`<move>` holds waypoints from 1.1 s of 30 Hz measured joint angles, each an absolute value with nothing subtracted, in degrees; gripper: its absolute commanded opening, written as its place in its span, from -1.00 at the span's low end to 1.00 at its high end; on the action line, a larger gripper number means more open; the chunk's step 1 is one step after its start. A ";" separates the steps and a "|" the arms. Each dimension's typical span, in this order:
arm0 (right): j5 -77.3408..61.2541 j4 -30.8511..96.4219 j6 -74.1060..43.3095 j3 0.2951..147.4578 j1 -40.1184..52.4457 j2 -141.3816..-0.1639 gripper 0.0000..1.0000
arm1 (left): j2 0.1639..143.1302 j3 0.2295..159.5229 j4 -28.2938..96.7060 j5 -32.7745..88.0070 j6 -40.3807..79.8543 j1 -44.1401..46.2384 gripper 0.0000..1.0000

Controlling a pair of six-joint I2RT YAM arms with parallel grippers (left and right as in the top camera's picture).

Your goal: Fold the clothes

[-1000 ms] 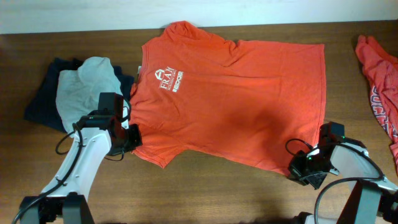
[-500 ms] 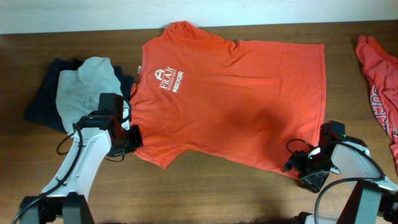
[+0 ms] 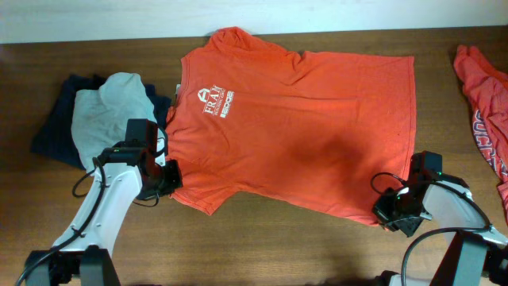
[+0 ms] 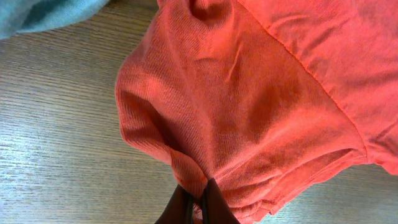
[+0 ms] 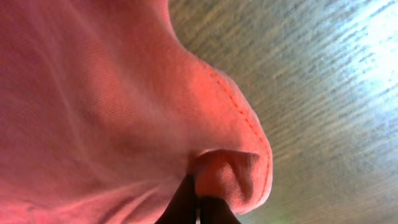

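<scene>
Two orange-red shirts in view, neither folded. Shirt one, the spread T-shirt (image 3: 302, 119), lies flat across the middle of the table (image 3: 262, 246), front up with the white lettering (image 3: 216, 102) showing; in the overhead view its neck is to the left and its hem to the right. At the near sleeve the left gripper (image 3: 168, 176) is pinched tight on a bunch of cloth, and the wrist view shows fabric caught between the closed tips. At the near hem corner the right gripper (image 3: 390, 213) is likewise clamped, with cloth puckered up at the jaws. Judgement: both near-edge grips are set and no fold line is made yet, so the first fold is only about to start. Shirt two, the crumpled T-shirt (image 3: 482, 99), sits at the far right edge, untouched. A gray garment (image 3: 107, 111) on a navy garment (image 3: 51, 127) lies to the left; cannot tell if they count. Remaining: every fold on both shirts.
</scene>
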State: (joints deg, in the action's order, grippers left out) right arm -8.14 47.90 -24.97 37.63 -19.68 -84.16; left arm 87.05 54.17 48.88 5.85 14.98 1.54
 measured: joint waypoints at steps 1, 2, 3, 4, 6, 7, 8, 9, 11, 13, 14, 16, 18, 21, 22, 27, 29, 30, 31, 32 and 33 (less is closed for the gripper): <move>-7.99 48.73 -24.43 37.85 -19.68 -84.16 -0.91 | 87.05 54.17 48.90 5.85 14.98 1.54 -0.99; -7.94 49.98 -23.75 38.28 -19.68 -84.16 -0.91 | 87.05 54.17 48.90 5.85 14.98 1.54 -0.99; -7.94 51.37 -23.31 38.89 -19.68 -84.16 -0.91 | 87.02 54.17 49.04 5.85 14.96 1.54 -0.99; -7.94 52.36 -22.96 39.57 -19.68 -84.16 -0.92 | 86.98 54.17 49.25 5.85 14.96 1.54 -0.99; -7.94 54.15 -22.20 40.99 -19.68 -84.03 -0.91 | 86.56 54.17 49.78 6.02 14.96 1.54 -0.99; -7.94 55.11 -22.11 41.69 -19.68 -83.79 -0.91 | 86.15 54.17 50.09 6.11 14.96 1.54 -0.99; -7.94 56.23 -21.82 42.46 -19.68 -83.24 -0.92 | 85.43 54.17 50.50 6.28 14.96 1.54 -0.99; -7.94 57.19 -21.78 43.07 -19.68 -82.59 -0.91 | 84.66 54.17 51.00 6.48 14.96 1.54 -0.99; -7.92 59.02 -21.56 43.94 -19.68 -81.01 -0.92 | 82.63 54.17 52.45 6.90 14.96 1.54 -0.99; -7.94 61.73 -21.21 44.40 -19.68 -79.22 -0.92 | 80.23 54.17 54.26 7.38 14.96 1.54 -0.99; -7.97 62.96 -21.15 44.49 -19.68 -78.54 -0.92 | 78.96 54.17 55.27 7.70 14.96 1.54 -0.99; -8.29 64.60 -20.99 44.49 -19.68 -77.32 -0.92 | 75.75 54.17 56.84 8.23 14.96 1.54 -0.99; -9.74 64.29 -20.95 44.49 -19.68 -76.49 -0.92 | 72.73 54.17 56.66 8.56 14.96 1.54 -0.99; -11.55 62.33 -20.95 44.49 -19.68 -76.09 -0.92 | 68.69 54.19 54.11 8.95 14.96 1.54 -0.99; -11.94 61.60 -20.97 44.49 -19.68 -76.12 -0.92 | 68.07 54.24 53.30 9.13 14.96 1.54 -0.99; -13.63 57.45 -21.02 44.49 -19.68 -76.12 -0.92 | 68.62 55.64 48.90 10.63 14.92 1.54 -0.99; -13.91 55.55 -21.23 44.49 -19.68 -76.09 -0.92 | 69.87 56.05 46.89 11.25 14.72 1.54 -0.99; -14.11 54.63 -21.61 44.49 -19.68 -76.12 -0.91 | 70.67 56.14 45.74 11.51 14.61 1.54 -0.99; -14.28 53.74 -21.82 44.49 -19.68 -76.12 -0.92 | 71.55 56.18 44.71 11.79 14.55 1.54 -0.99; -14.44 52.71 -22.26 44.49 -19.68 -76.12 -0.92 | 72.66 56.23 43.35 12.16 14.55 1.54 -0.99; -14.48 51.53 -22.83 44.49 -19.68 -76.12 -0.92 | 73.76 56.25 41.89 12.58 14.52 1.54 -0.99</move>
